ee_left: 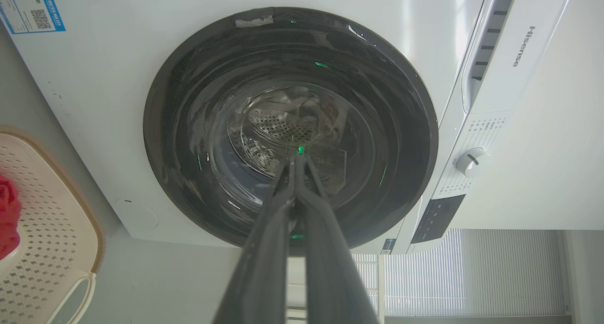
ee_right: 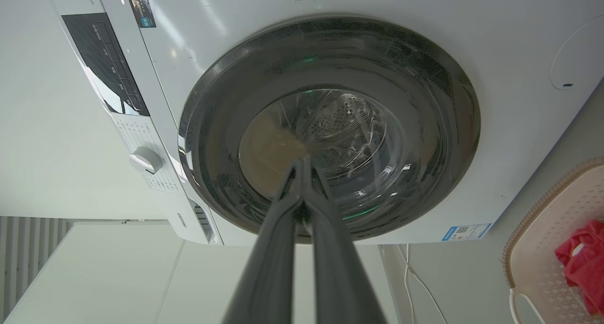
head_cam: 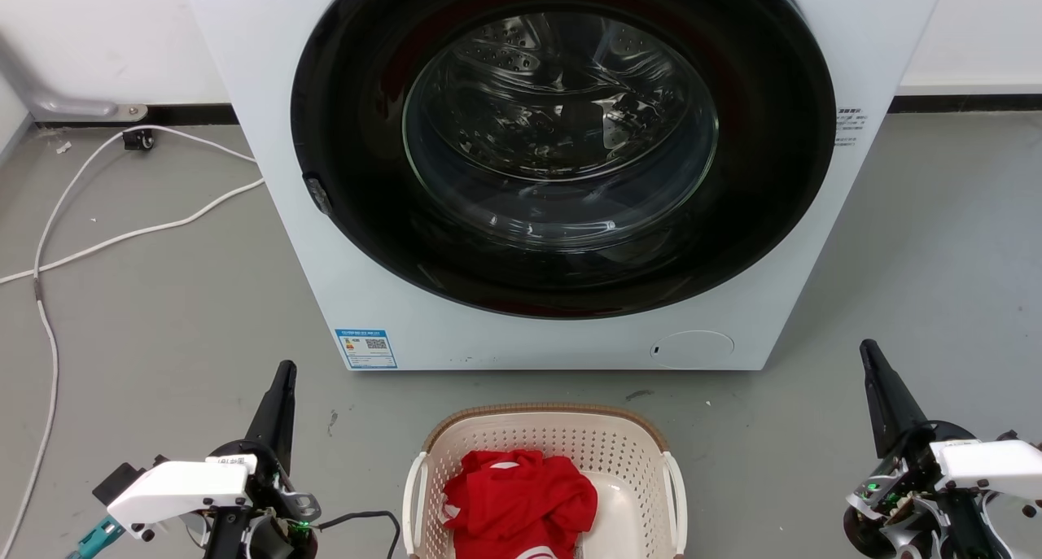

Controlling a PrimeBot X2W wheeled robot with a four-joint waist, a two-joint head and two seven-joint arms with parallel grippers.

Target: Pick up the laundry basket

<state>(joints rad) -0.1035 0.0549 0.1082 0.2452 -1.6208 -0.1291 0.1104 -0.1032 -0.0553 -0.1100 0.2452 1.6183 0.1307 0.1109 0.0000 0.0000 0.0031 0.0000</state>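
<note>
The grey floor (head_cam: 163, 315) carries a big white washer (head_cam: 269, 95) with its round door closed. The laundry basket (head_cam: 635, 453) stands just in front of the washer, with a red garment (head_cam: 521, 494) inside. The left claw (head_cam: 286, 369) and the right claw (head_cam: 869, 349) wait in front of the washer's two corners, each pressed together and holding nothing. If only one handle is caught, I think the basket may tilt and spill the garment.

White washer (head_cam: 269, 95), dark round door (head_cam: 562, 120), white cable (head_cam: 122, 235) on grey floor (head_cam: 163, 339), red garment (head_cam: 521, 494)
</note>
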